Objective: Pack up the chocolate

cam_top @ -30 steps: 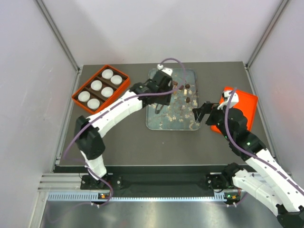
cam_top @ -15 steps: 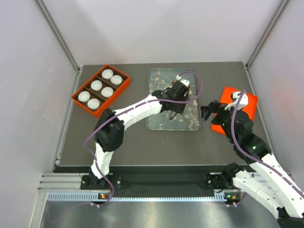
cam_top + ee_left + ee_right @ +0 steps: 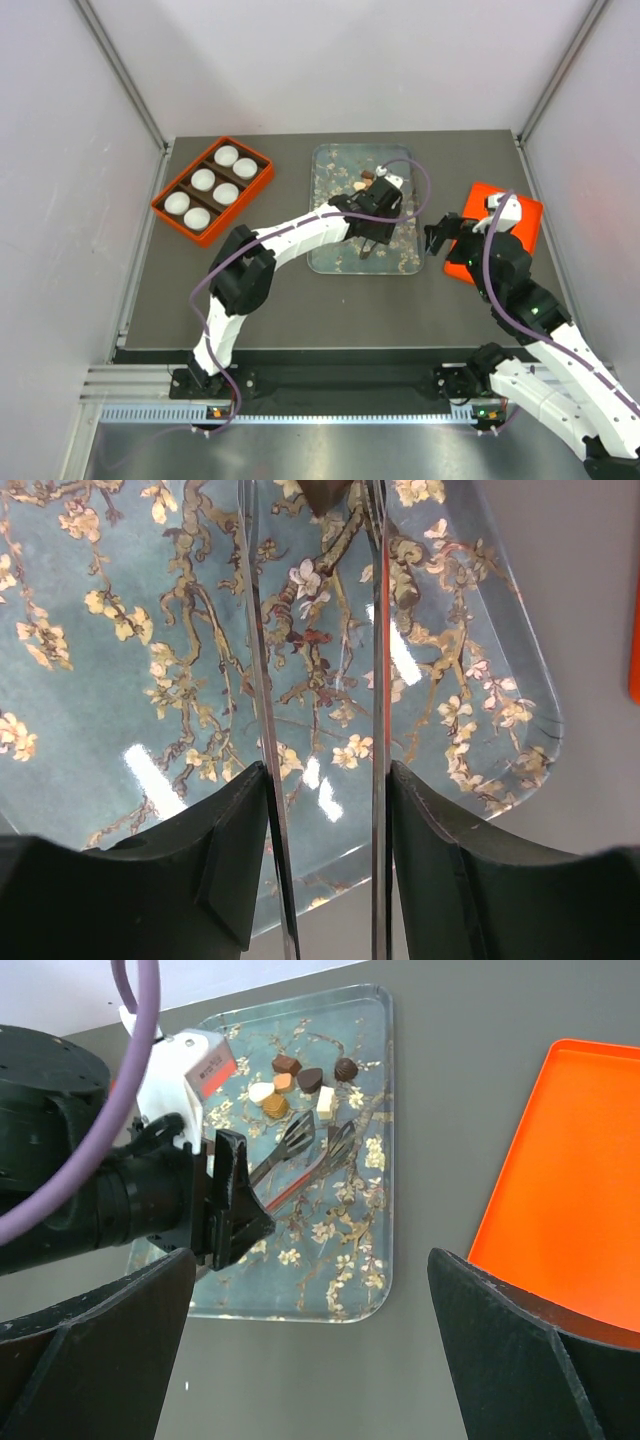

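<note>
Left pincer (image 3: 325, 780) is clenched on a pair of metal tongs (image 3: 262, 670), one blade against each finger. The blades run straight out ahead of it over the glassy blossom-print tray (image 3: 120, 680). The chocolate (image 3: 300, 1085) sits in a small cluster on that tray, dark brown, tan and cream pieces bunched just beyond the tong tips. From the left wrist, one brown piece peeks in between the two blades at their far end, and I can't tell whether metal touches it. Right pincer (image 3: 312, 1265) is released, fingers spread wide and holding nothing. It hovers above the desk (image 3: 290, 300) with the tray on its left and a flat orange lid (image 3: 560, 1160) on its right. Well apart from both pincers, out past the tray, an orange box (image 3: 178, 228) holds six white paper cups (image 3: 203, 180).
</note>
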`<state>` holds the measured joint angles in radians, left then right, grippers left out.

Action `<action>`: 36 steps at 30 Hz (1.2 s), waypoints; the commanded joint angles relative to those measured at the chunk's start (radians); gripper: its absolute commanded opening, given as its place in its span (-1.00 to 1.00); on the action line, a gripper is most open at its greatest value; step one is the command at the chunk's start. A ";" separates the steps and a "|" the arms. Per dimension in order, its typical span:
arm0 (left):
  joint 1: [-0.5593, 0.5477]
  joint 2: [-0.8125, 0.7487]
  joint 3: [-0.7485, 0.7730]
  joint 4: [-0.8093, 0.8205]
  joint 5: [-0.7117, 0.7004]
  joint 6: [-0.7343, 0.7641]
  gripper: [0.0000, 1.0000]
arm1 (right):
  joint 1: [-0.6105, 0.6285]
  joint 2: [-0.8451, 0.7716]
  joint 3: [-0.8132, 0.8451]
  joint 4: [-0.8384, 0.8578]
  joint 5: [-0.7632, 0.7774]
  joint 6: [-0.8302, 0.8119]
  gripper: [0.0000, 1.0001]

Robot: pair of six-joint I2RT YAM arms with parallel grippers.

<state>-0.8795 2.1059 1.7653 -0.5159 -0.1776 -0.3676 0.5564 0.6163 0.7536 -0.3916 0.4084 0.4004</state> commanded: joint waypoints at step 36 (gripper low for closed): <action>0.641 -0.310 0.140 -0.311 -0.048 -0.010 -0.31 | 0.013 -0.038 -0.010 -0.001 -0.126 0.017 0.99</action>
<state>-0.3260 1.7939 1.8404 -0.8089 -0.2333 -0.3897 0.5564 0.5945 0.7456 -0.4168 0.3157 0.4152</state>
